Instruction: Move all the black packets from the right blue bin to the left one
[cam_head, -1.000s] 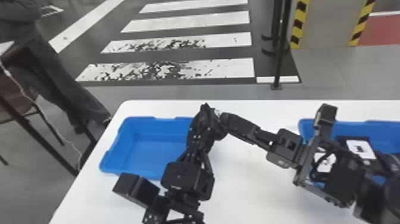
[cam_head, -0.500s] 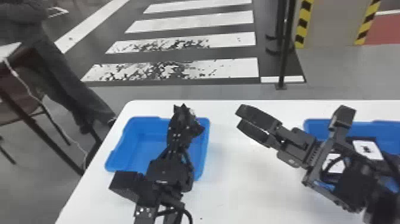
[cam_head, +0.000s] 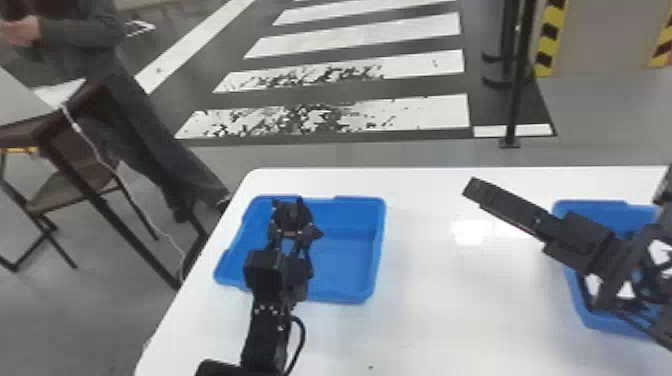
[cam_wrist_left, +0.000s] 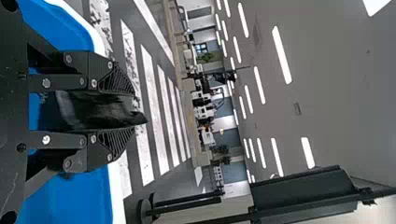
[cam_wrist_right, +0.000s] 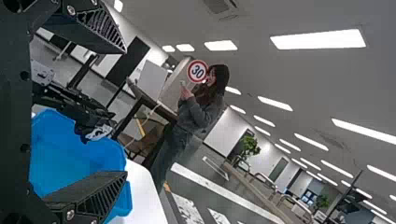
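While left claw (cam_head: 290, 206) grasps black packet (cam_wrist_left: 98, 109), right claw (cam_head: 473, 189) is released.
Left bin (cam_head: 342, 270): packet above it, right claw to its right.

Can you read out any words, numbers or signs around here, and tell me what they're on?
"30": on a round, red-rimmed sign in the room behind.
White patches in the right blue bin: any print is too blurred to read.
Black packet in the left fingers: no readable text.

There's the left gripper (cam_head: 290, 206) over the blue bin (cam_head: 345, 265) by the desk's (cam_head: 450, 325) far left corner, and the right gripper (cam_head: 472, 189) out between that and the other bin (cam_head: 590, 206).
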